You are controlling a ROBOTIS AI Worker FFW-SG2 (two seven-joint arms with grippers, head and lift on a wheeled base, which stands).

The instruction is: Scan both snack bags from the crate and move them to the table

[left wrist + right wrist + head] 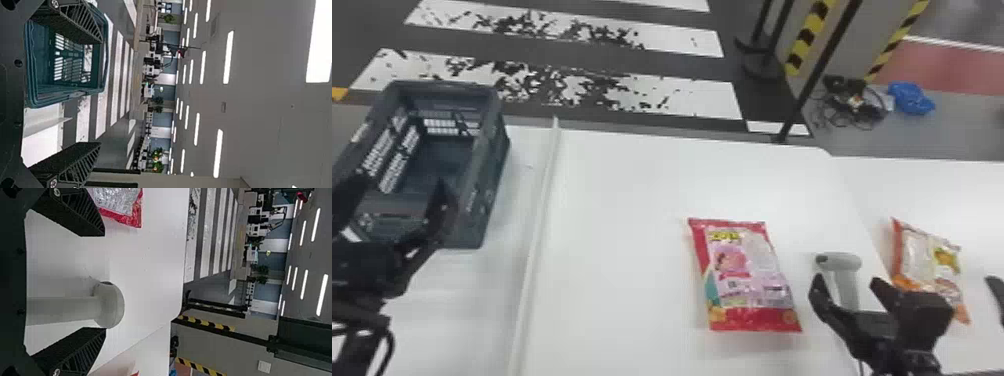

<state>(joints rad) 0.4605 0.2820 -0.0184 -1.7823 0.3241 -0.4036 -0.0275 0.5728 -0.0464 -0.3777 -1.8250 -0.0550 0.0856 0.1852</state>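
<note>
In the head view my left gripper (394,200) is open over the near part of the grey crate (492,165), whose visible inside holds no bag. The left wrist view has the crate (103,62) beyond my spread left gripper (100,92). My right gripper (847,287) stands open around the handle of the grey scanner (839,262), as the head view shows. In the right wrist view the scanner (107,305) lies between the fingers of the right gripper (105,282), nearer one of them. The red-and-pink snack bag (747,275) and the orange snack bag (929,265) lie on the table.
A raised white strip (537,240) runs along the white table (622,200) between crate and red bag. A dark object (996,295) shows at the right edge. Beyond the table, a black pole (812,80) rises from the floor.
</note>
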